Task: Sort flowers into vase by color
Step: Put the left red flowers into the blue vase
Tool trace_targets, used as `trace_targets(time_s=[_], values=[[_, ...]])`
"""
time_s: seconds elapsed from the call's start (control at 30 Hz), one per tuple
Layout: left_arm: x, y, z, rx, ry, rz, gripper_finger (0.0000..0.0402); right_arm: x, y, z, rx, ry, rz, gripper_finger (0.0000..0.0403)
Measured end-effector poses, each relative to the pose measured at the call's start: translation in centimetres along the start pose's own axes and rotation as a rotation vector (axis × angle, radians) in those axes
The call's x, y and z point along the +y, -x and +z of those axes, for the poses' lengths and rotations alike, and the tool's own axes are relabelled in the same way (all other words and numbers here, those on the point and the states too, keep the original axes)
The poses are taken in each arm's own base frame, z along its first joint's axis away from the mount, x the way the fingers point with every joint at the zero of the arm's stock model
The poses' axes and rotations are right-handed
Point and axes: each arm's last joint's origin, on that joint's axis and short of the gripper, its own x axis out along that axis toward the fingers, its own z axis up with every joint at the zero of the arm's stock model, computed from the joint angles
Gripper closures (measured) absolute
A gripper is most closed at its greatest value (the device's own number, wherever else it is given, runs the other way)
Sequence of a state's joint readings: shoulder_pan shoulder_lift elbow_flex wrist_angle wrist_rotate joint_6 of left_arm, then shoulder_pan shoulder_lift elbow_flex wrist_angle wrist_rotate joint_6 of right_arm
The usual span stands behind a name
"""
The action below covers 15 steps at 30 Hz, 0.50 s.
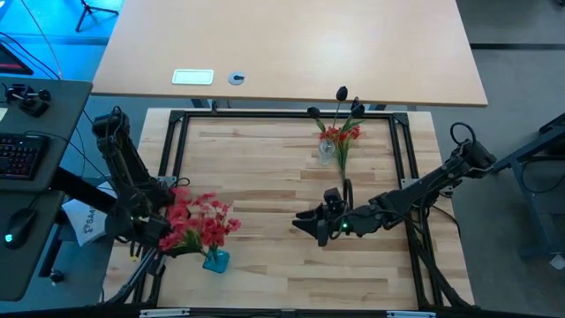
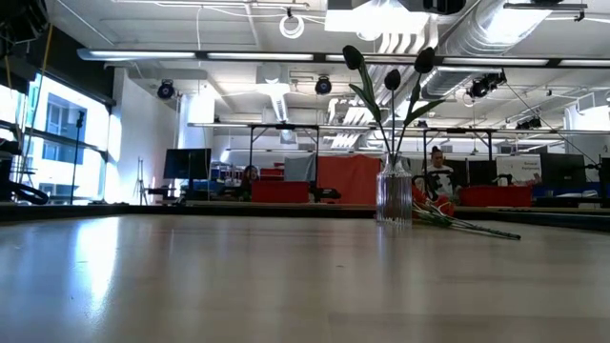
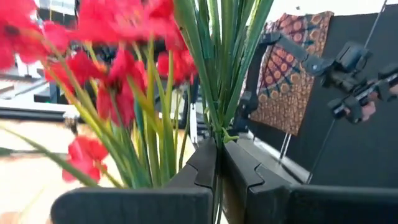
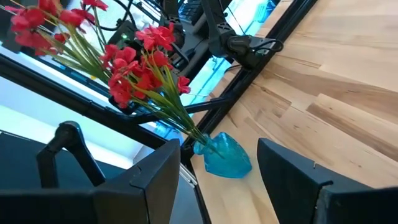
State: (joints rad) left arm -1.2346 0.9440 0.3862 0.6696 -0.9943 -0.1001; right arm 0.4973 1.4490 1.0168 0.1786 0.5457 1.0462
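At the near left of the table the left gripper (image 1: 157,231) is closed tight on thin green stems, right beside the blue vase (image 1: 216,260). That vase carries a full bunch of red flowers (image 1: 201,221), leaning toward the left arm. In the left wrist view the fingers (image 3: 202,168) press together with one stem pinched between them, and red blossoms are just in front of the camera.

The right gripper (image 1: 311,223) hangs over the middle of the table with its fingers well apart and nothing between them. It points toward the blue vase.

At the far side stands a clear glass vase (image 1: 327,150) holding the dark-budded flowers (image 2: 386,76). A few red sprigs (image 1: 342,134) lie on the wood just beside it, not yet sorted.

I think the main risk is at the blue vase. The bunch already leans heavily, and the vase looks small and light. If the left arm pulls or pushes sideways while it holds the stem, the vase may tip over or slide toward the table edge. Also the stem is thin, so it may slip or bend in the grip. If the right arm comes closer, it could touch the blossoms.
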Motion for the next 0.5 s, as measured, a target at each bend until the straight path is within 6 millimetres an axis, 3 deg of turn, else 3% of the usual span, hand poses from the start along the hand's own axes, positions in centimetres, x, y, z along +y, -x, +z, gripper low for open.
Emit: trace_targets(time_s=[0.5], values=[[0.11, 0.01, -0.61, 0.038, -0.007, 0.015, 0.0399, -0.10, 0.02, -0.06, 0.005, 0.004, -0.011, 0.0194]])
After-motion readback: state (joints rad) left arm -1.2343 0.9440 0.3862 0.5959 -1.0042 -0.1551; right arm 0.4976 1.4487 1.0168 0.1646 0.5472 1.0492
